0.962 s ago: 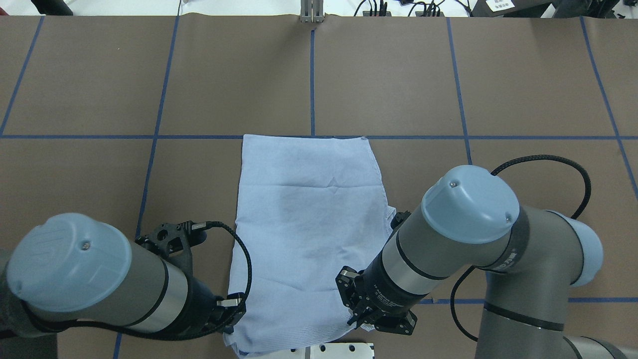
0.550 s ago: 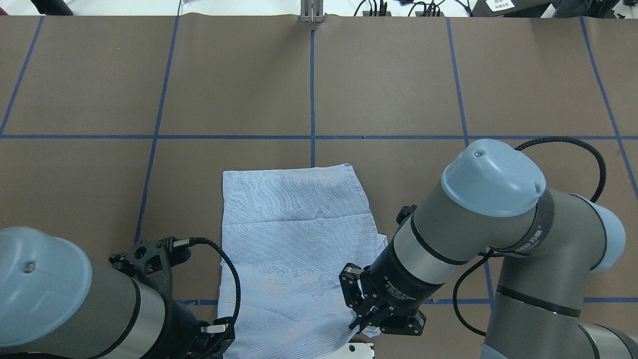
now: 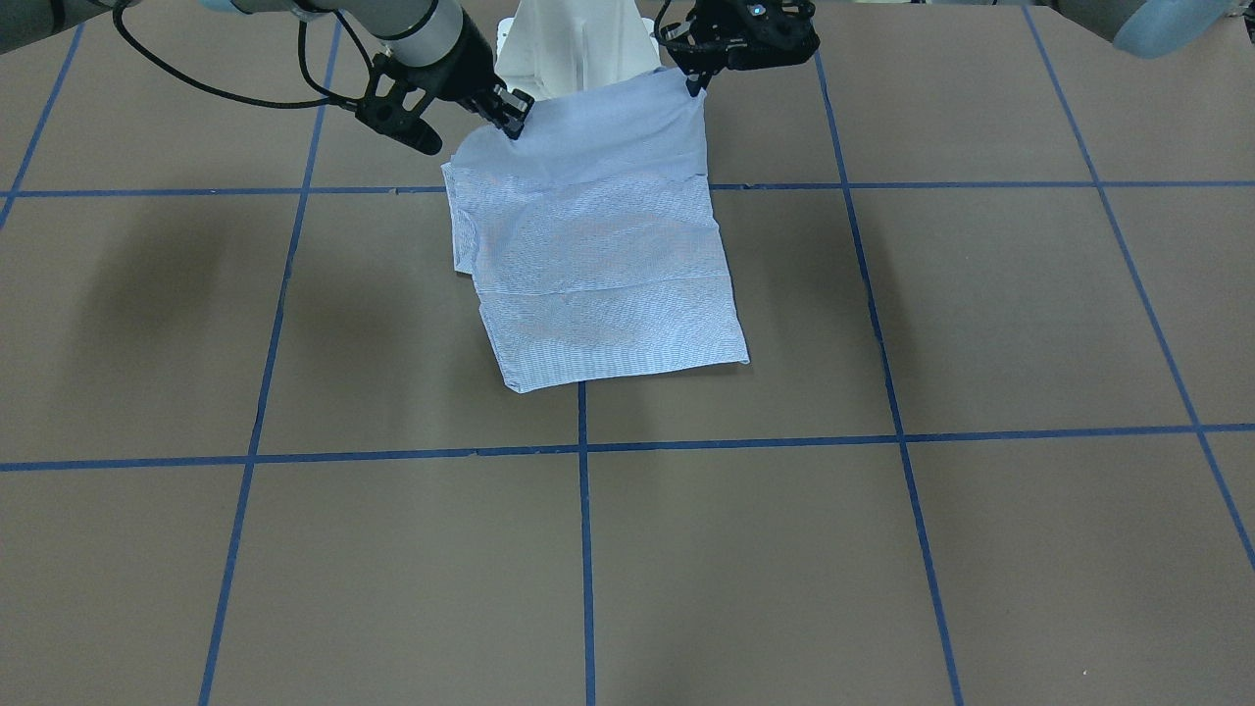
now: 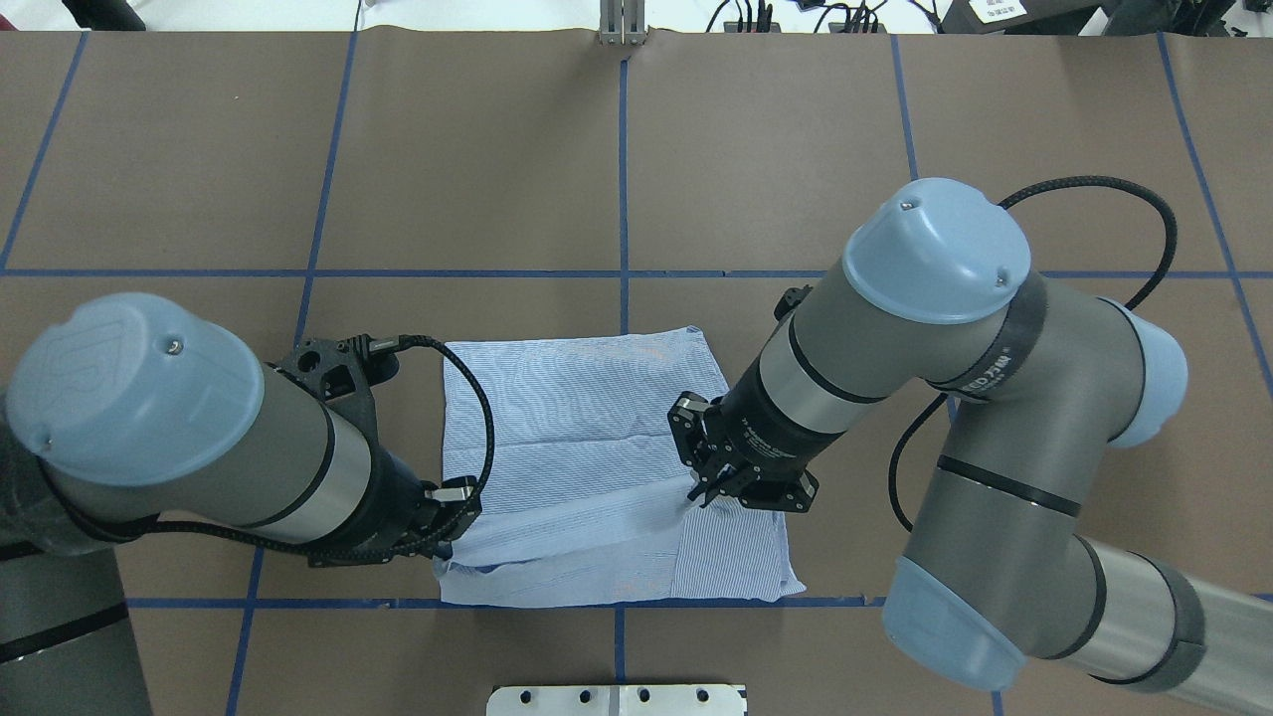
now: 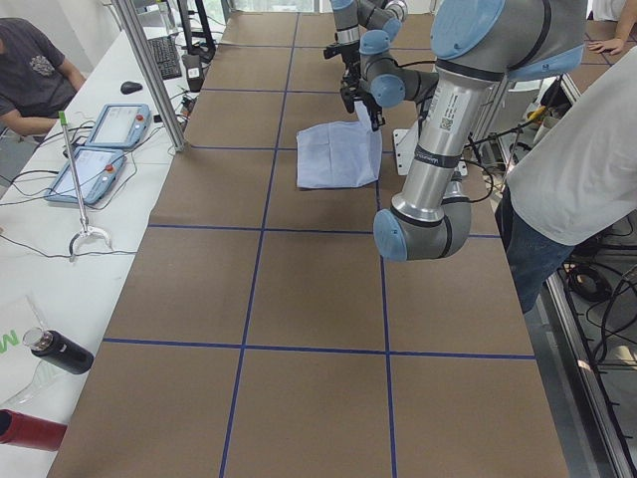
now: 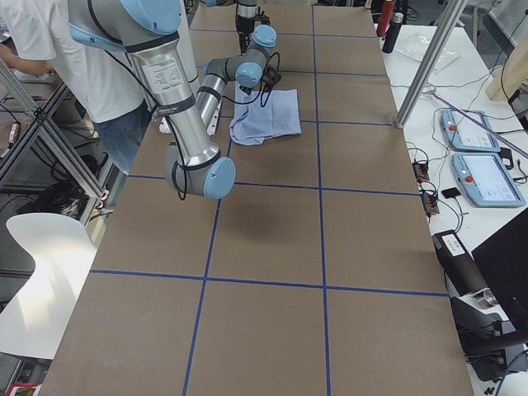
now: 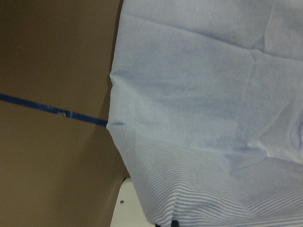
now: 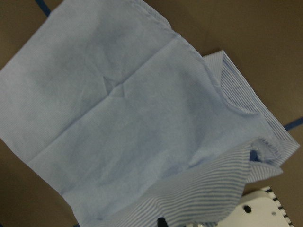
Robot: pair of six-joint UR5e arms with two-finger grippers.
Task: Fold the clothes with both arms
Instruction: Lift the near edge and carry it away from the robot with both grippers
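The light blue striped shirt is lying folded into a rough rectangle at the lower centre of the overhead view. It is on the brown table, just below a crossing of the blue tape lines. In the front-facing view, the shirt's edge nearest the robot is being held up off the table at the upper centre of the frame, while the rest is lying flat down to the middle of the picture. The right gripper, left of centre there, is pinching one raised corner with its fingers clenched on the cloth. The left gripper, right of centre, is gripping the other corner. Its fingertips are small and dark in that view and are hiding under the wrist in the overhead one, so it only appears to be clamped on the fabric. In the right wrist view the striped edge is bunching close to the lens at the lower right, above the white base plate in the corner. In the left wrist view the cloth is filling the right two thirds of the frame. A person in a white top is standing at the right edge of the left side view.
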